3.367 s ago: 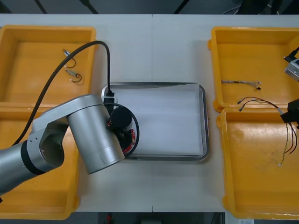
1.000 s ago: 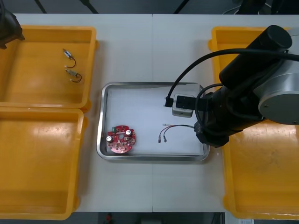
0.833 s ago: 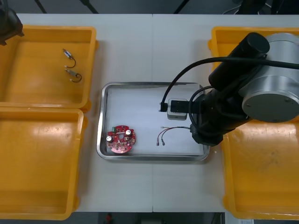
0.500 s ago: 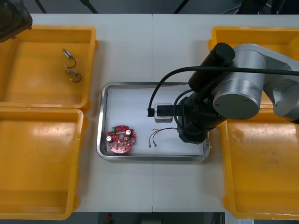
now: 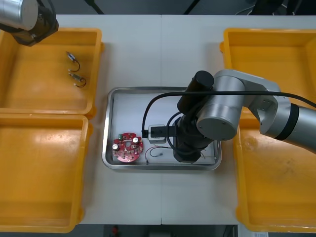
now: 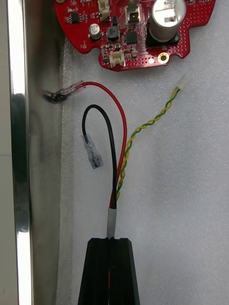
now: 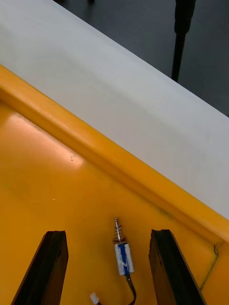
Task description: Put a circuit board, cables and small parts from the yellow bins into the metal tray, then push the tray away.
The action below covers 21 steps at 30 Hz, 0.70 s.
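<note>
The right hand [image 6: 112, 242] has its two black fingers pressed together on a cable bundle [image 6: 119, 143], gripping it at the pale sleeve where a red wire, a black wire and a twisted yellow-and-green pair meet. From the fingers the wires fan out over the white floor of the shiny rectangular metal tray [image 6: 19, 143]. The red wire curves to a clear-sleeved terminal that reaches the tray's wall, and the black one loops back to a second clear terminal. The twisted pair ends in a small white plug near the round red circuit board [image 6: 138, 28], though not touching it. In the front view the cable bundle [image 5: 157, 153] shows just right of the circuit board [image 5: 127, 147], which lies flat in the lower left corner of the metal tray [image 5: 160, 90]. The right arm reaches in from the right edge of the frame and covers the tray's right half. The tray sits in the middle of the frame on the light surface [image 5: 163, 49], between the bins. The left hand [image 7: 109, 233] is wide open and holds nothing. It hangs above the floor of a large yellow plastic bin [image 7: 95, 157], with a small metal part [image 7: 122, 257] with a blue-and-white body lying between and beyond its fingers. From the front, that yellow bin [image 5: 49, 32] is at the upper left of the frame, with the left arm over its far left corner.
</note>
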Motion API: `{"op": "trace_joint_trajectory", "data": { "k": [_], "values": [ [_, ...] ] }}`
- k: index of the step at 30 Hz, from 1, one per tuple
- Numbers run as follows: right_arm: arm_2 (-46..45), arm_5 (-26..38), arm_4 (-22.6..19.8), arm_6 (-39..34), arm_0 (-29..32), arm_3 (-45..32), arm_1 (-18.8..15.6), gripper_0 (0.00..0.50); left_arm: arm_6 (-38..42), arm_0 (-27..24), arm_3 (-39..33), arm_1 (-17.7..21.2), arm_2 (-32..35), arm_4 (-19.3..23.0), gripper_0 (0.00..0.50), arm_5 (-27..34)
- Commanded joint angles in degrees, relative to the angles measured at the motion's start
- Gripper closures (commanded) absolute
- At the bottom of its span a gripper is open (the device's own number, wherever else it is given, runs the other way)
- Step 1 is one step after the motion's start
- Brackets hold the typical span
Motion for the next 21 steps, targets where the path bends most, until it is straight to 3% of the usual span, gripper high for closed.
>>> {"op": "trace_joint_trajectory", "data": {
  "k": [1,3,5,6,7,8,9,12,21],
  "values": [
    [2.3,-1.7,2.4,0.6,-2.0,-0.3,2.0,0.467,3.5,-4.8,3.3,-3.4,1.7,-2.4,0.0,-3.0],
    [2.5,-2.2,3.0,0.4,-2.0,-0.3,2.2,0.398,3.4,-4.9,4.0,-4.2,1.6,-3.3,0.0,-3.1],
    [2.5,-2.4,3.0,0.4,-2.0,-0.3,2.3,0.26,3.5,-4.9,4.4,-5.1,0.6,-4.8,0.0,-3.0],
    [2.5,-2.4,3.0,0.3,-2.0,-0.3,2.3,0.225,3.6,-4.9,4.6,-5.1,0.1,-5.0,0.0,-3.1],
    [2.5,-2.5,2.9,0.2,-2.1,-0.3,2.3,0.16,3.8,-4.9,5.2,-5.2,-1.0,-5.0,0.0,-3.1],
    [2.5,-2.5,2.9,0.2,-2.1,-0.3,2.3,0.16,3.8,-4.9,5.2,-5.2,-1.0,-5.0,0.0,-3.1],
    [2.5,-2.4,2.7,0.0,-2.0,-0.3,2.2,0.074,4.0,-5.0,6.0,-5.4,-2.7,-5.1,0.0,-3.3],
    [2.3,-2.4,2.3,-0.5,-2.0,-0.3,1.9,0.0,4.2,-5.0,7.0,-5.5,-4.5,-5.2,0.0,-3.3],
    [-3.0,1.4,1.2,-1.0,-2.1,-1.5,0.7,0.0,4.2,-5.0,12.8,-6.1,-6.1,-5.3,0.0,-9.9]
  ]
}}
